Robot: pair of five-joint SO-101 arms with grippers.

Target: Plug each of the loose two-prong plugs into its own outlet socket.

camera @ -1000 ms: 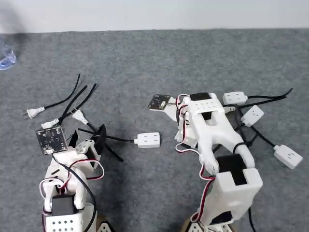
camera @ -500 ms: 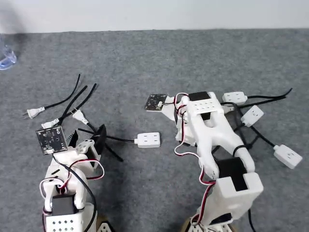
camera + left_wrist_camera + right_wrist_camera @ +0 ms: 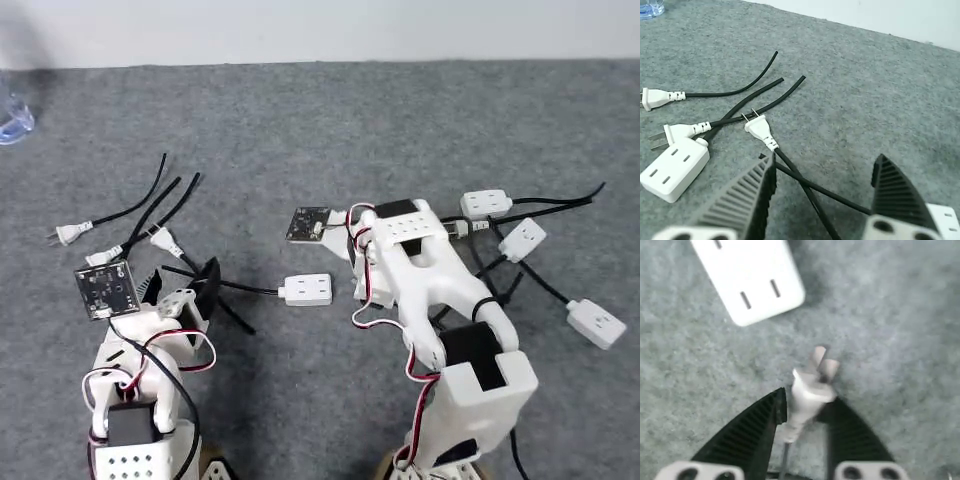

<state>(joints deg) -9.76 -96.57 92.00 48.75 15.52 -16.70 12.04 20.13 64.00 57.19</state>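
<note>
Plug [image 3: 810, 386] clamped in right tool [image 3: 807, 400] over grey carpet [image 3: 300, 130]; left tool [image 3: 825, 161] spread apart, white wall [image 3: 320, 30] behind.

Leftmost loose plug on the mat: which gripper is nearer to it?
Left. The left gripper is open a little way short of the leftmost plug; the right gripper, shut on a second plug, is well off to its right.

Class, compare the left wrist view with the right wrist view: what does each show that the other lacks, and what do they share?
Left wrist view: the left hand, open, near three loose plugs on black cords. Right wrist view: the right hand shut on one plug, prongs forward. Both: grey carpet and a white socket block.
</note>
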